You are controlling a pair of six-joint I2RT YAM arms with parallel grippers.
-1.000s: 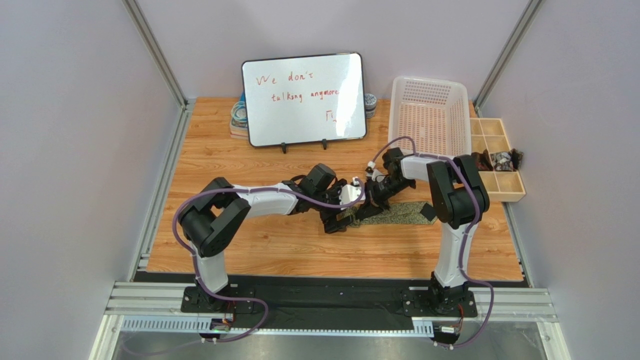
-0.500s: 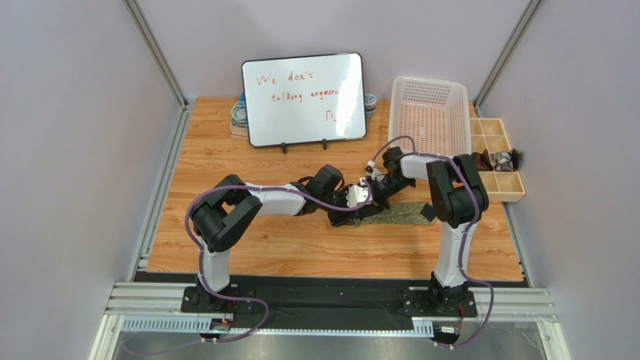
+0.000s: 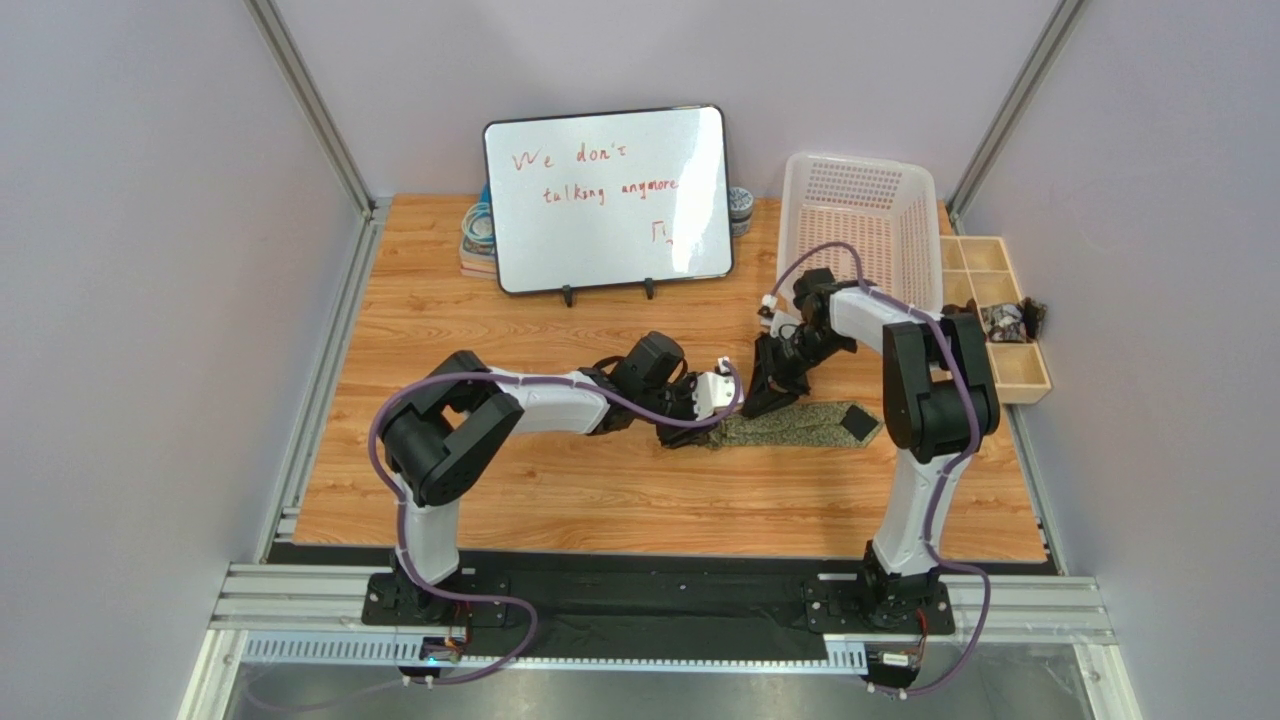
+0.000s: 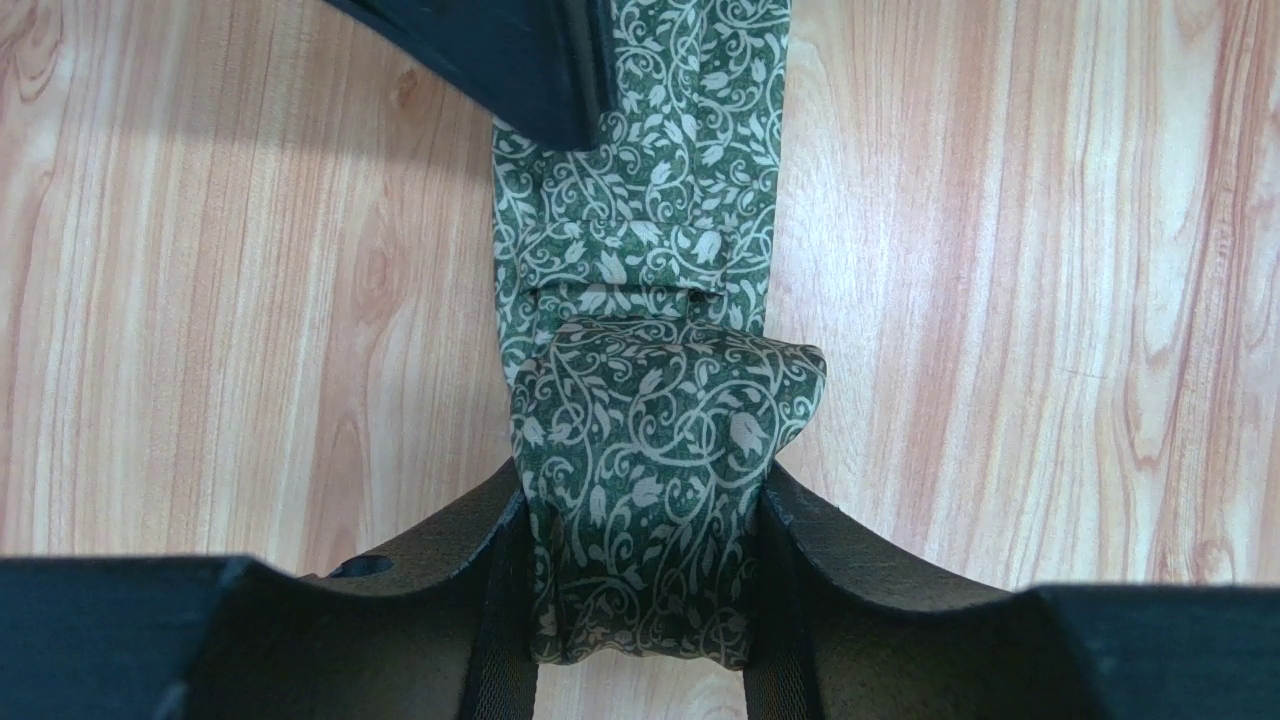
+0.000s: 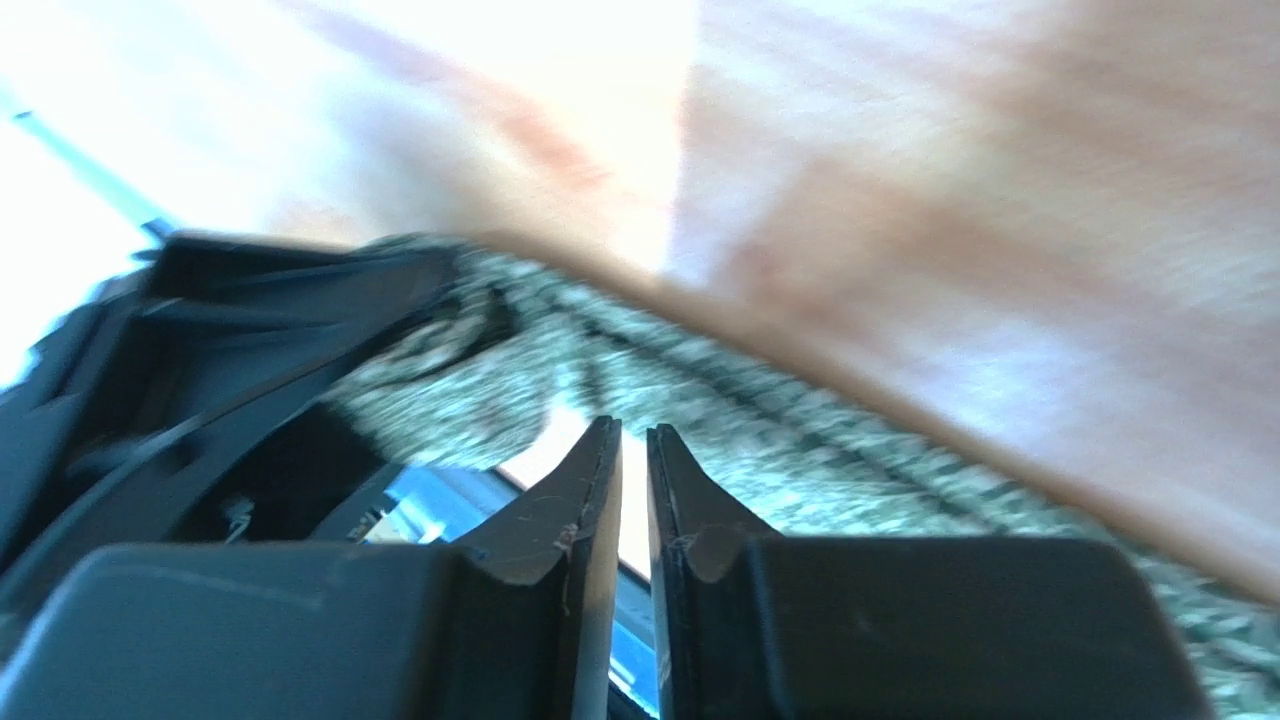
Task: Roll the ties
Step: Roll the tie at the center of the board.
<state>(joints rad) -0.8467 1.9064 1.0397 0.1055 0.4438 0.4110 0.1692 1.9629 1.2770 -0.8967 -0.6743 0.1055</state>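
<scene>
Lying flat on the pale wooden counter, the long green cloth tie with pale leafy swirls has one end curled into a fat little roll. The left pincer is clamped on that roll, one black finger pressing each side. The rest of the tie runs straight away from it, ending in a black tip. The right pincer hangs just over the flat part, near the roll, its fingers only a thin crack apart and holding nothing.
</scene>
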